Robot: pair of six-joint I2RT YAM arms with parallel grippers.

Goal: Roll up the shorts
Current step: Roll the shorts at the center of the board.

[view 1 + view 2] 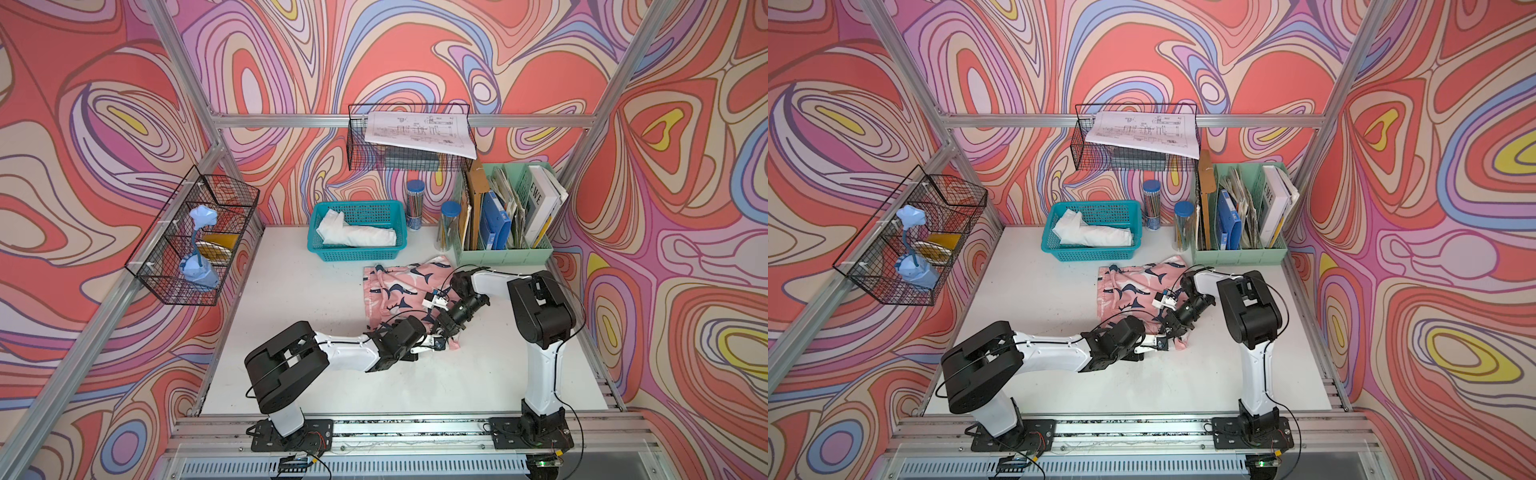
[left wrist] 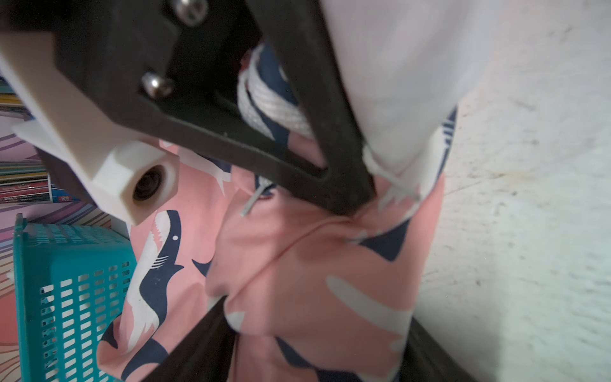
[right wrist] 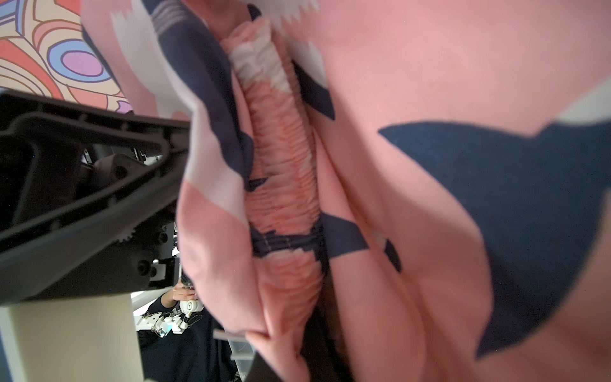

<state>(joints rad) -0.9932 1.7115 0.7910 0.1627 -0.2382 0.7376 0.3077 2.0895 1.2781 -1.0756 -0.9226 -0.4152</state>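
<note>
While most of the shorts (image 1: 399,286) lie flat on the table (image 1: 311,353), in front of the teal basket (image 1: 357,249), only their near corner is bunched up, so I'd say the rolling has barely started. In both top views the two grippers meet at that corner. The left gripper (image 1: 432,345) comes in low, its forearm stretched nearly level across the table. The right gripper (image 1: 446,332) dips down from a high, sharply folded elbow.

From this same height the shorts (image 1: 1133,286) show no rolled part that I can make out, and the left gripper (image 1: 1160,343) sits just beside the right gripper (image 1: 1171,330).

Through the left wrist camera, the right gripper (image 2: 350,205) is clenched on a pinch of pink cloth, with the drawstring (image 2: 274,106) looped behind its fingers. The left gripper (image 2: 314,324) has its jaws standing apart on either side of a fat fold; whether they have bitten yet I cannot tell.

Through the right wrist camera, the gathered waistband (image 3: 281,165) hangs crumpled close to the lens.

Next, I reckon, the left jaws must take firm hold, then both wrists must turn the edge over evenly, away towards the basket
</note>
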